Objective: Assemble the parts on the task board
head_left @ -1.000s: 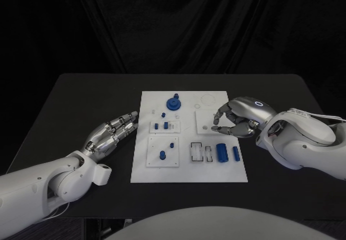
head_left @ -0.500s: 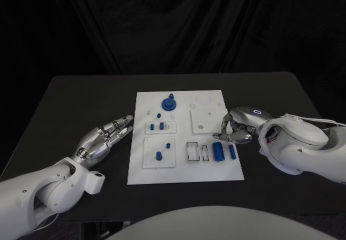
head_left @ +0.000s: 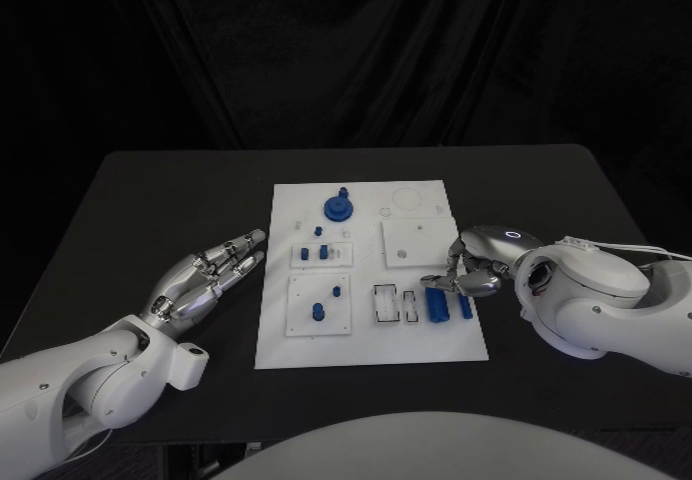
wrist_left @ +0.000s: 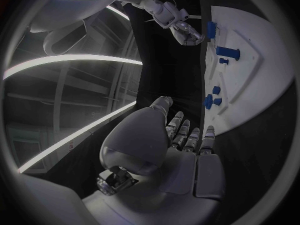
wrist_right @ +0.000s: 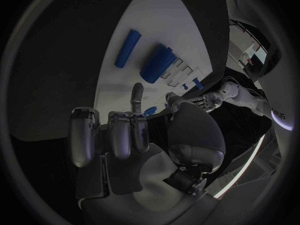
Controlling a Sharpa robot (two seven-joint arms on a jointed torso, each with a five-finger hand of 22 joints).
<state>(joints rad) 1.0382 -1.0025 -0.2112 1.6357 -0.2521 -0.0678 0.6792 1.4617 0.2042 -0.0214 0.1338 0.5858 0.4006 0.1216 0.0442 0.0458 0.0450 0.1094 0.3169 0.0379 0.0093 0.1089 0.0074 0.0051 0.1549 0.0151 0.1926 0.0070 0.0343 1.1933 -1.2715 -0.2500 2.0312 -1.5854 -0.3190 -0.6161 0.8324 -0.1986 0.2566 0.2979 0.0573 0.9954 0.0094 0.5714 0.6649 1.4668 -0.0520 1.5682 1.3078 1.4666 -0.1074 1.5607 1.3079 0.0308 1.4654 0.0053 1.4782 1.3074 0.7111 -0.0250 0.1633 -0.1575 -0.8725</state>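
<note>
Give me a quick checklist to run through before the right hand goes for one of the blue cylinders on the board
1. Right hand free of any part: ok, fingers curled over the task board, nothing seen in them.
2. Targets reachable: ok, the thick blue cylinder and thin blue cylinder lie side by side just below the right hand.
3. Fingers touching a cylinder: not yet.
4. Left hand out of the way: ok, it rests open on the table beside the board's left edge.
5. Blue knob standing at the board's far end, away from the reach: ok.
</note>
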